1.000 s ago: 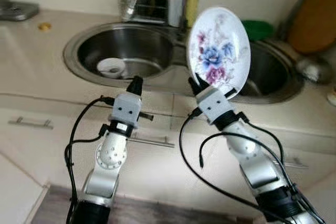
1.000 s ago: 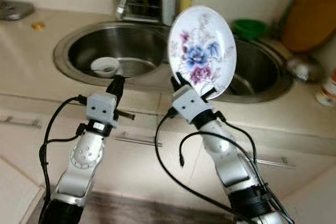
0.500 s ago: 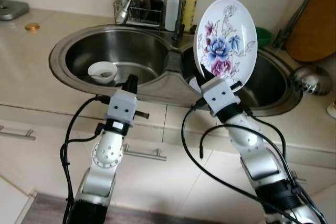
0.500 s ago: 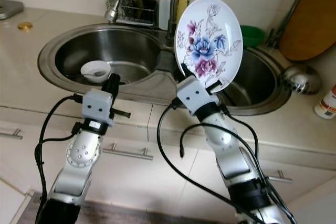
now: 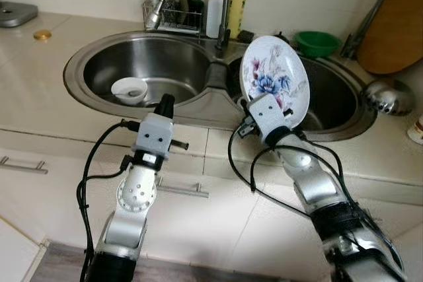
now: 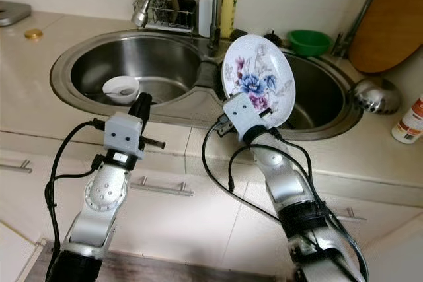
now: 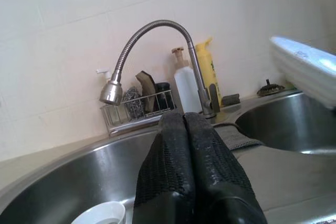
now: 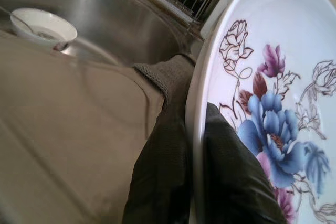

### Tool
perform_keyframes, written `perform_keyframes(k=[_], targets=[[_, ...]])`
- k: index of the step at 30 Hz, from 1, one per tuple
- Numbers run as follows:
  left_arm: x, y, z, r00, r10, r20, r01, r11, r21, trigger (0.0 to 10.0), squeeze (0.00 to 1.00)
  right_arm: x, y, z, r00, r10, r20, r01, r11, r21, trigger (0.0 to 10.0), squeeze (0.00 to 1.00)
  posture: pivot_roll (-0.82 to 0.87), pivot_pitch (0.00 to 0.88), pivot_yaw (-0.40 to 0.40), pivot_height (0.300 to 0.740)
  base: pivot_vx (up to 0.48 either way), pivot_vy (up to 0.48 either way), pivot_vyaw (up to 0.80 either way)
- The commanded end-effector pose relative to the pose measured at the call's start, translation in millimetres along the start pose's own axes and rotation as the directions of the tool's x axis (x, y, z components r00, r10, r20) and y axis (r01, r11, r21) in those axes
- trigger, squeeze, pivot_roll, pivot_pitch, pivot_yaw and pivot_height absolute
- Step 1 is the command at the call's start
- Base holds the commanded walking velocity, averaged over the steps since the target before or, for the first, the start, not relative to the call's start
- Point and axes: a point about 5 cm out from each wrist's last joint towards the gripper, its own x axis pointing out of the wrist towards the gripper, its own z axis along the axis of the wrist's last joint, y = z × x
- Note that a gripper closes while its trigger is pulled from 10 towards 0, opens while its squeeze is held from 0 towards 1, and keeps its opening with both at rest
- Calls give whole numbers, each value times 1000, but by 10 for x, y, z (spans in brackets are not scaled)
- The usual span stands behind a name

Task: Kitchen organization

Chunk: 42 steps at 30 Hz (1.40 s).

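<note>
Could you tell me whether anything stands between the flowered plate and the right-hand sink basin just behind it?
Nothing visible does. The right tool grips the flowered plate upright by its lower rim at the basin's front edge, and the steel behind the plate looks bare.

**Soft daylight, sharp head views**

Even, soft light fills the kitchen; shadows are faint. The steel sink (image 5: 99, 57) shows pale sheen along its rim and basin walls, no hard glare. Both head views are crisp. In the right wrist view the plate (image 8: 273, 103) sits close and sharp; the left wrist view washes out at the plate's edge.
</note>
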Motion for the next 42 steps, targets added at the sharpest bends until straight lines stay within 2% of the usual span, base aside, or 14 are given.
perform_keyframes(k=[1, 9, 15, 19, 20, 22, 23, 27, 28, 29, 30, 33, 41, 42], targets=[[19, -12, 24, 1000, -4, 11, 4, 1000, 4, 10000, 0, 81, -96, -21, 999, 7, -53, -5, 1000, 24, 10000, 0, -1, 0, -92, 740, 0, 0, 0], [25, 0, 30, 1000, 2, 11, -2, 1000, 8, 10000, 0, 198, -265, -159, 977, 12, -211, 14, 993, 117, 10000, 0, 12, 0, -99, 740, 0, 0, 0], [21, -11, 28, 1000, -4, 8, 4, 1000, 7, 10000, 0, 133, -355, -387, 927, -2, -374, 84, 975, 203, 10000, 0, 18, 0, -100, 740, 0, 0, 0], [18, -14, 27, 1000, -4, 5, 4, 1000, 7, 10000, 0, 91, -440, -453, 910, -60, -409, 204, 926, 317, 10000, 0, 20, 0, -102, 740, 0, 0, 0], [17, -14, 25, 1000, -4, 4, 4, 1000, 8, 10000, 0, 77, -473, -471, 904, -81, -420, 248, 899, 361, 10000, 0, 21, 0, -102, 740, 0, 0, 0], [14, -15, 23, 1000, -4, 2, 4, 1000, 8, 10000, 0, 63, -491, -491, 898, -90, -432, 281, 871, 403, 10000, 0, 20, 0, -104, 740, 0, 0, 0], [9, -17, 17, 1000, -3, -2, 3, 1000, 8, 10000, 0, 46, -505, -516, 890, -98, -446, 317, 836, 448, 10000, 0, 20, 0, -104, 740, 0, 0, 0], [5, -22, 12, 1000, -5, -5, 5, 1000, 7, 10000, 0, 32, -509, -539, 884, -100, -457, 333, 821, 464, 10000, 0, 17, 0, -103, 740, 0, 0, 0], [5, -23, 13, 1000, -5, -5, 5, 1000, 7, 10000, 0, 30, -509, -544, 882, -102, -460, 337, 819, 465, 10000, 357, 16, 0, -103, 740, 0, 0, 0], [5, -25, 13, 1000, -5, -5, 5, 1000, 6, 10000, 0, 28, -509, -547, 881, -103, -462, 340, 817, 466, 10000, 357, 16, 0, -103, 740, 0, 0, 0], [6, -28, 13, 1000, -6, -6, 6, 1000, 5, 10000, 0, 30, -511, -543, 885, -105, -454, 339, 814, 472, 10000, 1000, 16, 0, -104, 740, 0, 0, 0], [4, -34, 12, 1000, -7, -7, 7, 1000, 3, 10000, 0, 33, -512, -535, 889, -105, -445, 332, 817, 471, 10000, 1000, 13, 0, -103, 740, 0, 0, 0], [-1, -41, 7, 1000, -8, -11, 8, 1000, 2, 10000, 0, 60, -523, -481, 906, -110, -408, 288, 867, 406, 10000, 1000, 13, 0, -104, 740, 0, 0, 0], [-4, -39, 6, 1000, -8, -11, 8, 1000, 1, 10000, 0, 95, -522, -413, 921, -115, -372, 243, 917, 317, 10000, 1000, 10, 0, -103, 740, 0, 0, 0]])
